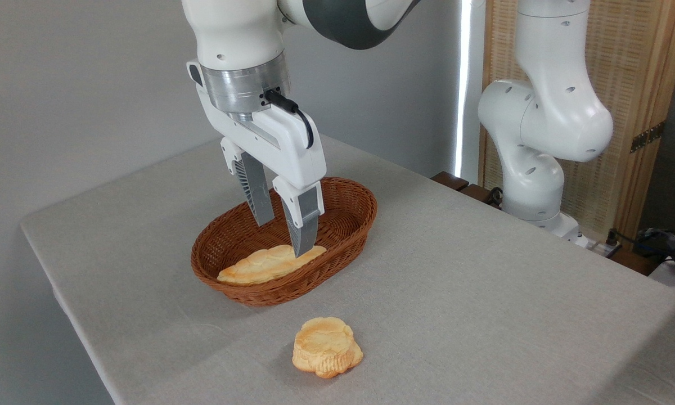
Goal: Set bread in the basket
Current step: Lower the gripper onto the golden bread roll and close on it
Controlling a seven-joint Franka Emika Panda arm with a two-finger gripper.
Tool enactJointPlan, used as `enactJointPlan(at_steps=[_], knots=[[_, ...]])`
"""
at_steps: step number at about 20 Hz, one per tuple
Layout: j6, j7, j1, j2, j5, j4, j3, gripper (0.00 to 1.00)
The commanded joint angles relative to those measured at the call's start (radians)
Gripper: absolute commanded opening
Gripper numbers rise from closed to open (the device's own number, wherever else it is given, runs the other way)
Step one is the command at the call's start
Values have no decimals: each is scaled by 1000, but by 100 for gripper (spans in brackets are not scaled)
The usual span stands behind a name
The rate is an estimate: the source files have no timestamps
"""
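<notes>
Bright, even light, sharp focus throughout. A glaring white strip (464, 84) shines right of the claw (284, 236); soft shadows lie under it on the table (484, 292).

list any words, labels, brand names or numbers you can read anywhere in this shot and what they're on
None: no readable text shows anywhere in this view.
White robot arm and its hand: no logo or marking visible.
Oval reddish-brown wicker basket, long flat golden loaf inside it, and small roundish golden-orange bun on the grey tablecloth: all plain, no labels.
</notes>
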State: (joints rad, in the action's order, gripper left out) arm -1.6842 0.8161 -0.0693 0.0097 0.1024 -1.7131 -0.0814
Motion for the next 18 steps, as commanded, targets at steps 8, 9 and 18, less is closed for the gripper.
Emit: enactJointPlan(at_steps=[8,9,18], knots=[[-262,60,32,-5,-182,-189,-18,100],[-268,63,36,-2,-184,-206,-18,100],[-379,110,54,13,-204,-304,-18,100]])
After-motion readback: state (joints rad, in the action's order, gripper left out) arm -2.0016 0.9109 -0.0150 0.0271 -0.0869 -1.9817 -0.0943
